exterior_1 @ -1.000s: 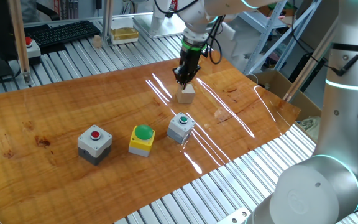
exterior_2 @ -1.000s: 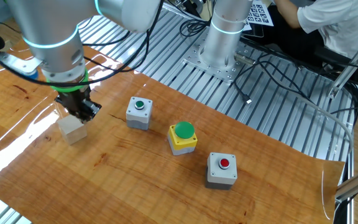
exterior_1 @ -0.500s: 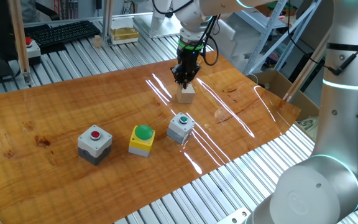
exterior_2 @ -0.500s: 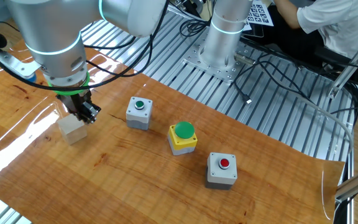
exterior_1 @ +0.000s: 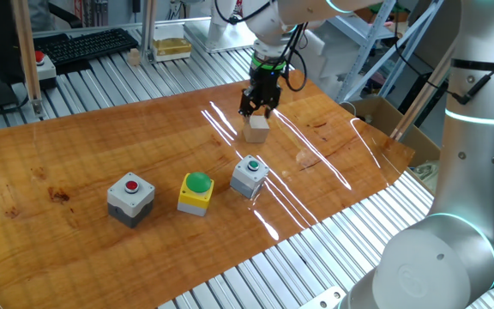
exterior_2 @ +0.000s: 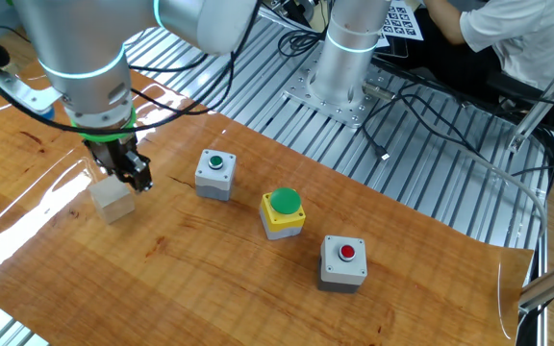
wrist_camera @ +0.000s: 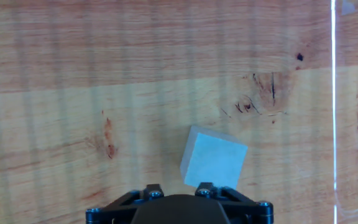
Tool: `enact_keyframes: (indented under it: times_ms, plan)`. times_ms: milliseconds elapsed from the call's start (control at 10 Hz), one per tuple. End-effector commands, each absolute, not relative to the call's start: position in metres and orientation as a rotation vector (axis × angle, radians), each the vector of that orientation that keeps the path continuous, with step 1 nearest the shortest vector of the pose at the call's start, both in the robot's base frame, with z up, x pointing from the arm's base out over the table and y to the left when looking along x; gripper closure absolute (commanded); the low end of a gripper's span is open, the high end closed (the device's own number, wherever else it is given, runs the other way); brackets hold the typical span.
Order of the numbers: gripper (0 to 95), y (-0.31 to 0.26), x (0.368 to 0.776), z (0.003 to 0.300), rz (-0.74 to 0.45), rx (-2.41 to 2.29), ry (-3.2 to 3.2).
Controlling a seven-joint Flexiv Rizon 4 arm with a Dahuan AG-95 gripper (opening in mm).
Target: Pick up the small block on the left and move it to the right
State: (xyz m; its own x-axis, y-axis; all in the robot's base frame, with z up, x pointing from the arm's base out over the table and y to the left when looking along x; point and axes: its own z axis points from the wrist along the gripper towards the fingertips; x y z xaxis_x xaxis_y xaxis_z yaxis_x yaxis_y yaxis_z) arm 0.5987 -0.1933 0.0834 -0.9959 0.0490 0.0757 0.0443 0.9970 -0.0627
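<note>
One arm reaches down over the wooden table (exterior_1: 101, 146) in one fixed view, its gripper (exterior_1: 258, 106) hanging just above the small block (exterior_1: 257, 128), at about the same height as a moment ago. From the other fixed view, the gripper (exterior_2: 128, 178) sits clear of the block (exterior_2: 112, 200), which rests on the table; whether the fingers are spread I cannot tell. The hand view shows the block (wrist_camera: 214, 158) lying free on the wood.
</note>
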Motion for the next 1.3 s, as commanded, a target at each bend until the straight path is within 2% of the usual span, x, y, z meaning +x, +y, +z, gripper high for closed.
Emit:
enact_keyframes:
  times_ms: [100,1300]
  plan:
    - [0.0,-0.197,0.600,0.081,0.098,-0.086,-3.066]
    - [0.0,-0.212,0.612,0.048,0.119,-0.089,-3.090]
